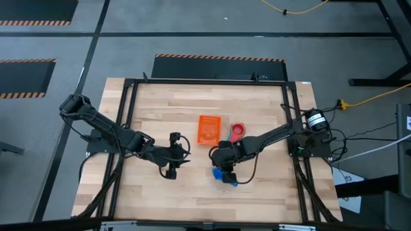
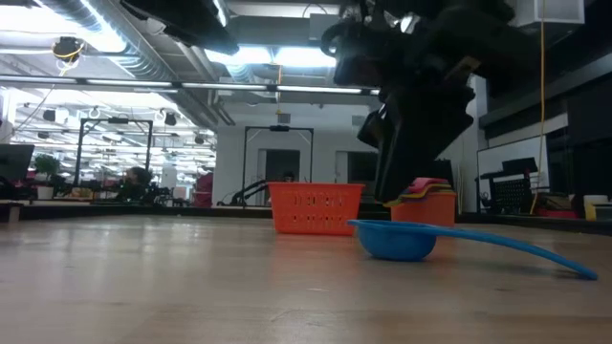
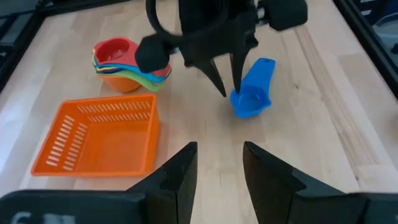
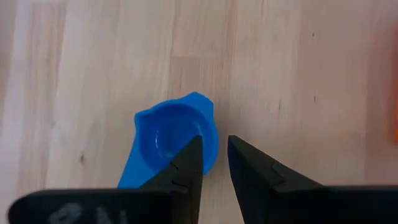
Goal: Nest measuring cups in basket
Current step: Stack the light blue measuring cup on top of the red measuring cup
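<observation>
A blue measuring cup (image 4: 168,143) with a long flat handle stands on its base on the wooden table (image 1: 160,102), near the middle front. My right gripper (image 4: 214,143) hangs just above it, pointing steeply down, narrowly open. Its fingertips are a little above the cup's rim and do not touch it, as the low view shows (image 2: 387,196). A stack of nested measuring cups (image 3: 124,62), red on top, stands beside the orange basket (image 3: 99,134). My left gripper (image 3: 217,158) is open and holds nothing, left of the basket and cup.
The basket (image 1: 209,128) and the stack of cups (image 1: 237,131) stand side by side just beyond the blue cup (image 1: 225,175). A black frame (image 1: 128,83) runs along the table's edges. Bare wood lies at the left and along the near edge.
</observation>
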You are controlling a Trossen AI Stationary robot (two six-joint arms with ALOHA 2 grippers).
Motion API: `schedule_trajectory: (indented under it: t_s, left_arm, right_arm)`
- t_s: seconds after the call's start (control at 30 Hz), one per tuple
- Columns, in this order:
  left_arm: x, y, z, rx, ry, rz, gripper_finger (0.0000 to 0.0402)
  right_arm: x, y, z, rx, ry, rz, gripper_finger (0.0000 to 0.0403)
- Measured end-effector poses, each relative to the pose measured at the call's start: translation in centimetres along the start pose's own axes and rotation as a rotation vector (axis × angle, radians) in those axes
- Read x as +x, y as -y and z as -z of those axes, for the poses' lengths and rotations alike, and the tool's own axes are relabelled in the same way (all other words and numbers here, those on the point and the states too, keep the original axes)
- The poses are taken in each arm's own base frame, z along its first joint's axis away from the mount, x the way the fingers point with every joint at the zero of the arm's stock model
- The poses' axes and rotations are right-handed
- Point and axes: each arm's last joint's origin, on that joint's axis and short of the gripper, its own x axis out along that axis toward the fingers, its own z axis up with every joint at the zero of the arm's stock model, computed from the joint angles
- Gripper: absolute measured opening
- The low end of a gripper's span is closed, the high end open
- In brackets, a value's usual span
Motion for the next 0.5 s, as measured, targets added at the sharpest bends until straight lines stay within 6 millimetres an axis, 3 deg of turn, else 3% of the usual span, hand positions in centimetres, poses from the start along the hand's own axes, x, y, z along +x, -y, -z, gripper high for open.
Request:
schedule_trajectory:
  t_s: [0.5]
  left_arm:
    - [0.00, 0.01, -0.08, -0.004, 0.008, 0.002, 0.0121]
  right_arm:
    - [0.39, -0.01, -0.10, 0.003, 0.011, -0.003, 0.0081]
